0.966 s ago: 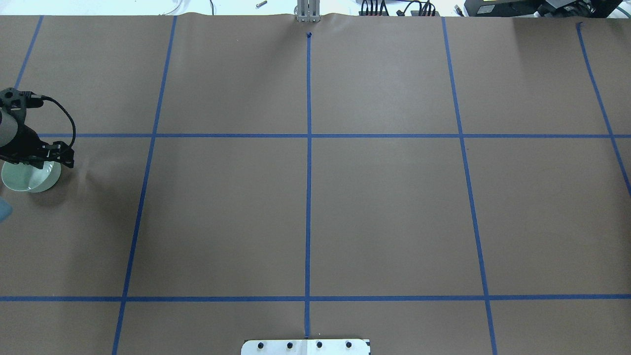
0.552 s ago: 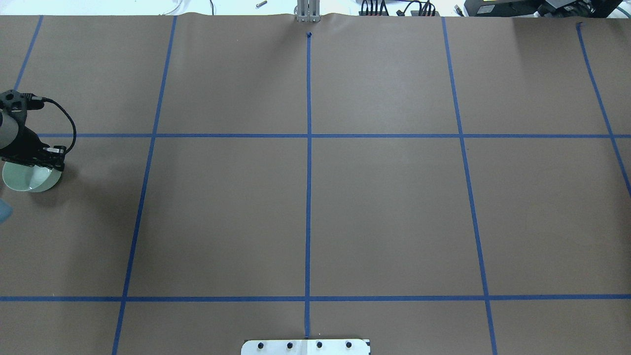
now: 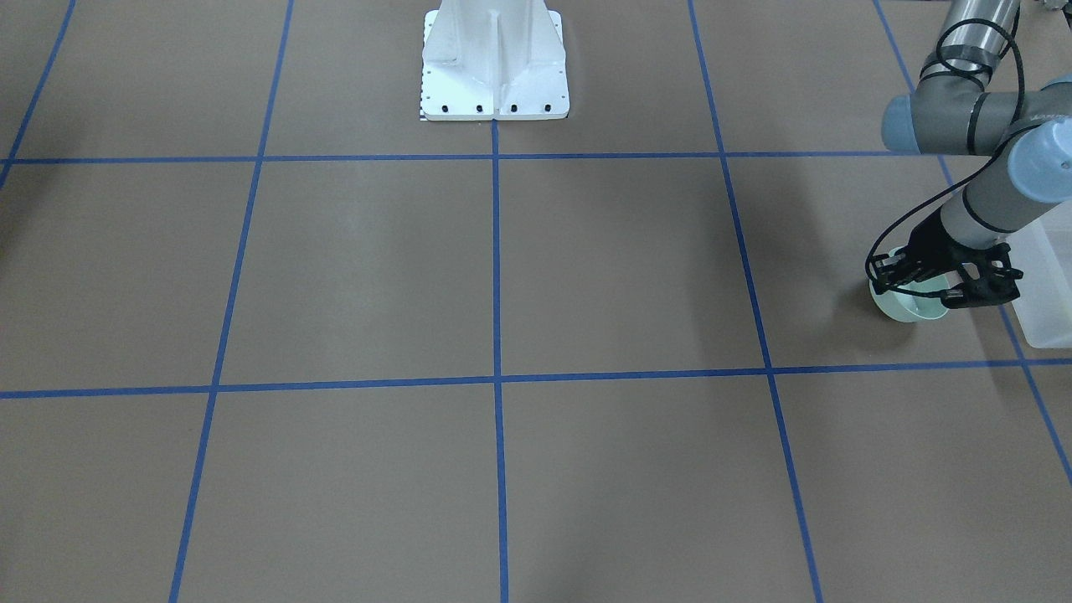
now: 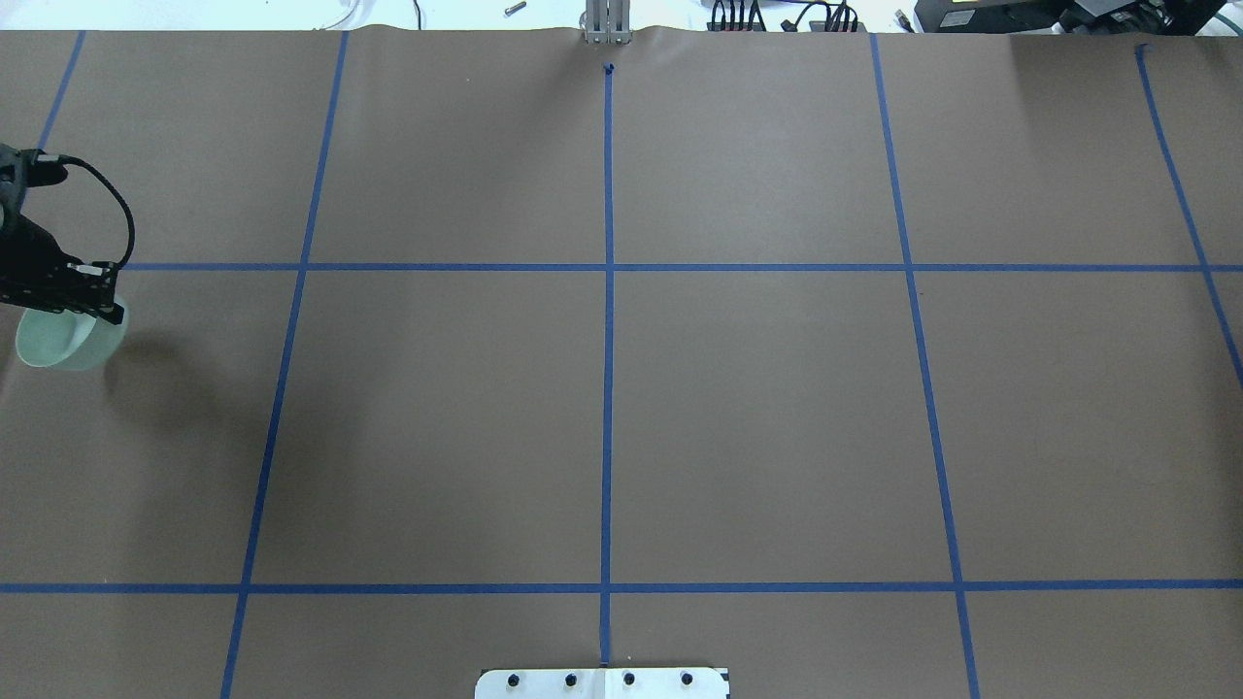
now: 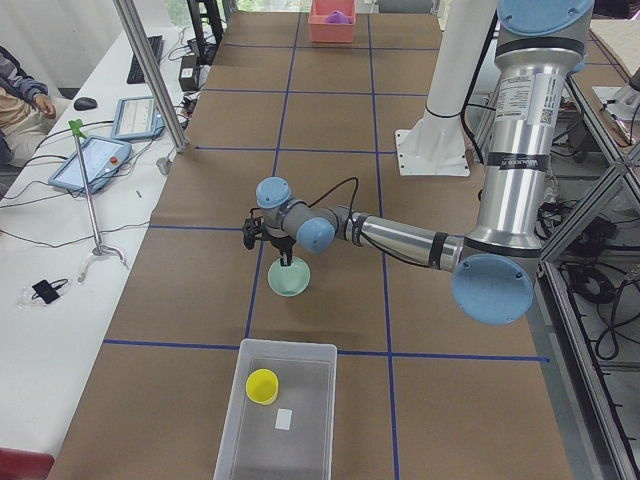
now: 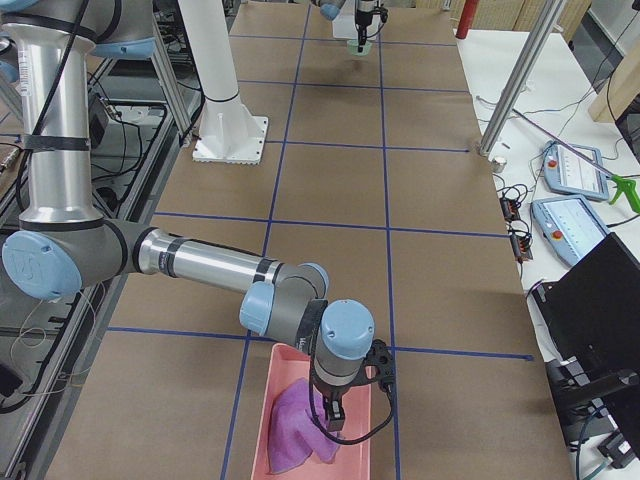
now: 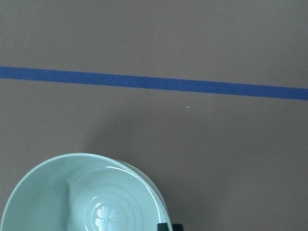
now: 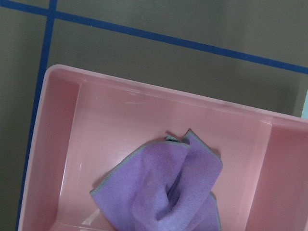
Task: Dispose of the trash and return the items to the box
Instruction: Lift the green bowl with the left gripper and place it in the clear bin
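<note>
One green bowl (image 5: 289, 282), pinched at its rim by the left gripper (image 5: 287, 258).
It's near the box's (image 5: 288, 344) end wall, not touching; the right gripper (image 6: 335, 418) hangs over a pink tray (image 8: 57, 144), its state impossible to tell from the side.

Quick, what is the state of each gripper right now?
Left gripper: closed on the rim of the pale green bowl.
Right gripper: cannot be told; only a side view shows it.
</note>
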Tool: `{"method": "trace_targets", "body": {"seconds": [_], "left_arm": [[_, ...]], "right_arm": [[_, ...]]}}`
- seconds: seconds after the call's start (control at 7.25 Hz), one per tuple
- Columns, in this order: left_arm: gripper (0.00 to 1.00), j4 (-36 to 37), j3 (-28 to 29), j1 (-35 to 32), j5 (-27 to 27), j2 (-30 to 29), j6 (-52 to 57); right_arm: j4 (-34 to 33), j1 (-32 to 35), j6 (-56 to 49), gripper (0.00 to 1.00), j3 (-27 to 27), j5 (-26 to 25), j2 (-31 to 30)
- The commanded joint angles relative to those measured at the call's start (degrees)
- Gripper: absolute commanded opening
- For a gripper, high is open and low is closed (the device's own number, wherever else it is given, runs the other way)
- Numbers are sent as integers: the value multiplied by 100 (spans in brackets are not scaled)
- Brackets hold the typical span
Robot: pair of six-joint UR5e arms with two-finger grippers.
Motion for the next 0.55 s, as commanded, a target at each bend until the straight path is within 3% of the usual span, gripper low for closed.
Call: {"method": "trace_targets", "body": {"seconds": [0.0,0.14,0.41], "left_arm": [[0,1031,-394,-640,-127,-23,1268],[0,1200,-341,-940,-92,11,1989],[0,1263,305,-1817,-65,21,3614]], "right_arm": [[20,-9,64,100,-14,16,4],[20,-9,64,100,-6,33,4],[55,-262,806,100,81,637,47]]}}
